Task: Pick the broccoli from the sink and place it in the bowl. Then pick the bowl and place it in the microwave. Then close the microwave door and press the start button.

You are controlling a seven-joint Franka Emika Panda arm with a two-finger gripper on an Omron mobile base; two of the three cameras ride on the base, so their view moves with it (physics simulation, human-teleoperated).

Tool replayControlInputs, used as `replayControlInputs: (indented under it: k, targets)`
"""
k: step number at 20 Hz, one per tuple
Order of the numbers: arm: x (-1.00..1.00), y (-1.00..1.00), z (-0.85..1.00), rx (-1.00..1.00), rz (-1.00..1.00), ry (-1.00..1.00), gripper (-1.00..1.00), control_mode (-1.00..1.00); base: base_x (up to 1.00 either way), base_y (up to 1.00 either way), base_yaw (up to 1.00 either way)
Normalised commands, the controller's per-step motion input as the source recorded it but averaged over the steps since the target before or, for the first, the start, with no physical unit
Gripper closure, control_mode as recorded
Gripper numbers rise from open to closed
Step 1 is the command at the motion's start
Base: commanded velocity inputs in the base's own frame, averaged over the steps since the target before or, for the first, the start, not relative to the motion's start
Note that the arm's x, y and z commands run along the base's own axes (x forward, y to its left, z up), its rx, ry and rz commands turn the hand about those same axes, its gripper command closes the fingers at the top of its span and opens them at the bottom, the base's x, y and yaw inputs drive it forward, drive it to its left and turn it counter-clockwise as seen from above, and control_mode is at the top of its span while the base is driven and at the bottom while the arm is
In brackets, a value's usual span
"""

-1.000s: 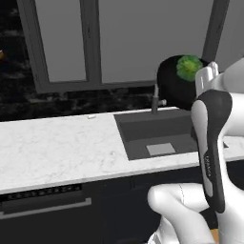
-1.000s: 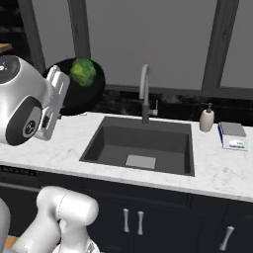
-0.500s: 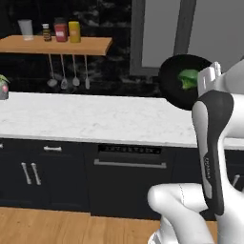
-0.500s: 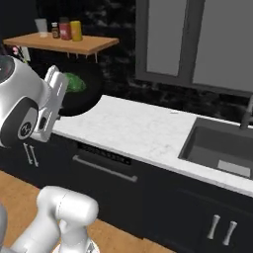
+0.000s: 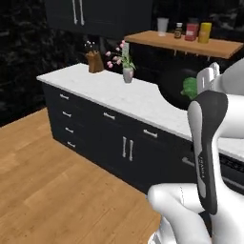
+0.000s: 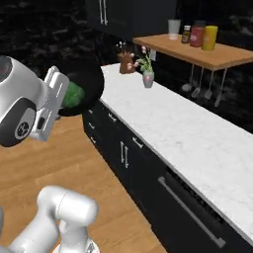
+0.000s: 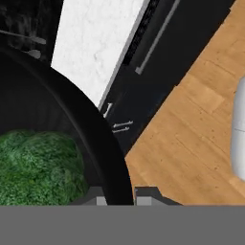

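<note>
The glossy black bowl (image 5: 172, 89) hangs in the air in front of the counter, tilted toward the cameras, with the green broccoli (image 5: 189, 87) lying inside it. My gripper (image 7: 118, 197) is shut on the bowl's rim, one finger inside and one outside. In the right base view the bowl (image 6: 87, 82) and the broccoli (image 6: 73, 94) sit just right of the white hand. The hand view looks along the bowl's (image 7: 62, 110) curved wall, with the broccoli (image 7: 38, 162) close at lower left. The sink and the microwave are out of view.
A long white marble counter (image 5: 119, 95) runs over dark cabinets with silver handles. On it stand a flower vase (image 5: 127, 72) and a knife block (image 5: 95, 62). A wooden shelf (image 5: 190, 44) with jars hangs above. Wooden floor (image 5: 57, 181) lies open to the left.
The whole scene has swung: the base has turned left, away from the sink, along the counter. The bowl with the broccoli stays in the same grip before the hand.
</note>
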Motion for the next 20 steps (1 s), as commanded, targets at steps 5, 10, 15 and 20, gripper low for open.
replayControlInputs:
  k: [5,10,15,20]
  targets:
    - [0.0,0.0,0.0,0.0,0.0,0.0,1.0,1.0,0.0,0.13,1.0]
    - [0.0,0.0,0.0,0.0,0.0,0.0,1.0,1.0,0.0,0.0,1.0]
    - [0.0,0.0,0.0,0.0,0.0,0.0,1.0,1.0,0.0,0.0,1.0]
    - [0.0,0.0,0.0,0.0,0.0,0.0,1.0,1.0,0.0,0.0,1.0]
